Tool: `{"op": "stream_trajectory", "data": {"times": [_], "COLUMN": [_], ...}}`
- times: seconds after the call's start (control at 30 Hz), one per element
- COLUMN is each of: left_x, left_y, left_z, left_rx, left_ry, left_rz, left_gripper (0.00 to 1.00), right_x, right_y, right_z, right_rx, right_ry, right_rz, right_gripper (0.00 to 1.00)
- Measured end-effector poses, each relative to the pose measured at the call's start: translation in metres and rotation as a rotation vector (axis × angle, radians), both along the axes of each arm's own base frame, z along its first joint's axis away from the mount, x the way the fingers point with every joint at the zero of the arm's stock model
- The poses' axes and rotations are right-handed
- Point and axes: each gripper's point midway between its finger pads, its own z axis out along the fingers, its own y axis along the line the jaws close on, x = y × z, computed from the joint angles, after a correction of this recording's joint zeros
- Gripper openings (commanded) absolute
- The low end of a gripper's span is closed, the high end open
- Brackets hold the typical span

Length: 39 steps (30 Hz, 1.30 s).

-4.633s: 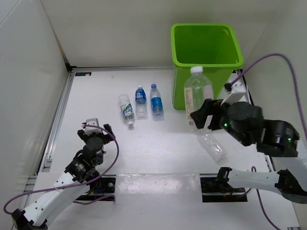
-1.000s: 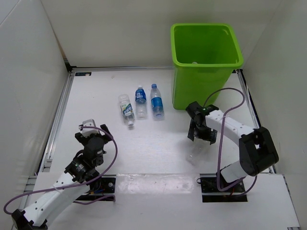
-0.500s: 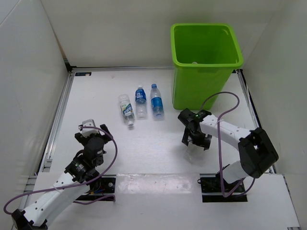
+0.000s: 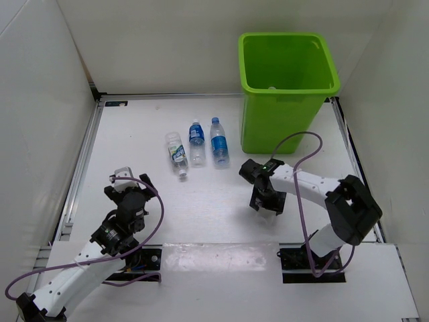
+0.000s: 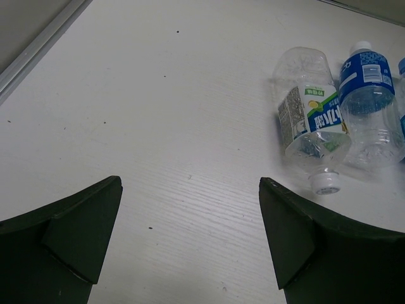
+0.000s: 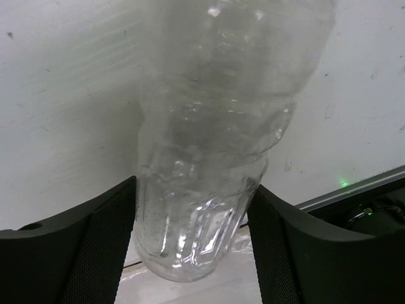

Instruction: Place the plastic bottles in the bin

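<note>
White worktop [image 4: 201,201], right of centre overhead, carries the clear unlabelled bottle [image 6: 202,190], pinched by the right hand [image 4: 267,199], whose squeeze could buckle its slick wall and drop it short of the bin [image 4: 288,124].

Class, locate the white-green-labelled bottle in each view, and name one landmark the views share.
Top external: white-green bottle left of centre, leftmost of three.
Left wrist: white-green bottle at upper right.
Right wrist: not in it.
Landmark: the blue-labelled bottle beside it, in both those views.
</note>
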Motion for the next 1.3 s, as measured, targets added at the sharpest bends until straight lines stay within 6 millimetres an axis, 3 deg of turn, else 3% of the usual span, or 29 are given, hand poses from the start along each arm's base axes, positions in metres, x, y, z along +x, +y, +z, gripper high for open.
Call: {"op": "stream_trajectory", "data": {"times": [0.3,0.4,0.53,0.63,0.67,0.9,1.0,1.1,1.2,1.3], "left_x": [0.000,0.000,0.000,0.000,0.000,0.000,0.000,0.000,0.000,0.000], "left_y": [0.000,0.000,0.000,0.000,0.000,0.000,0.000,0.001,0.001,0.001], "left_z": [0.000,0.000,-0.001,-0.002,-0.002,-0.002,-0.002,-0.002,-0.001,-0.002], "left_rx": [-0.004,-0.003,0.001,0.003,0.003,0.001,0.001,0.001,0.001,0.003], "left_ry": [-0.002,0.000,0.005,0.007,0.007,0.007,0.006,0.005,0.005,0.009], "left_rz": [0.005,0.005,0.005,0.005,0.005,0.006,0.007,0.008,0.009,0.009], "left_gripper": [1.00,1.00,1.00,1.00,1.00,1.00,1.00,1.00,1.00,1.00], "right_x": [-0.011,-0.013,-0.014,-0.014,-0.015,-0.032,-0.044,-0.059,-0.080,-0.093], "right_y": [0.018,0.022,0.023,0.024,0.024,0.040,0.055,0.087,0.127,0.153], "right_z": [-0.021,-0.021,-0.022,-0.022,-0.022,-0.015,0.001,0.030,0.070,0.111], "right_rx": [-0.010,-0.009,-0.007,-0.004,-0.004,-0.021,-0.054,-0.045,0.016,0.058], "right_ry": [0.054,0.052,0.053,0.055,0.054,0.004,-0.066,-0.184,-0.322,-0.444], "right_rz": [0.025,0.032,0.033,0.033,0.036,0.125,0.217,0.372,0.538,0.651], "right_gripper": [0.67,0.59,0.27,0.15,0.00,0.00,0.00,0.00,0.00,0.00]}}
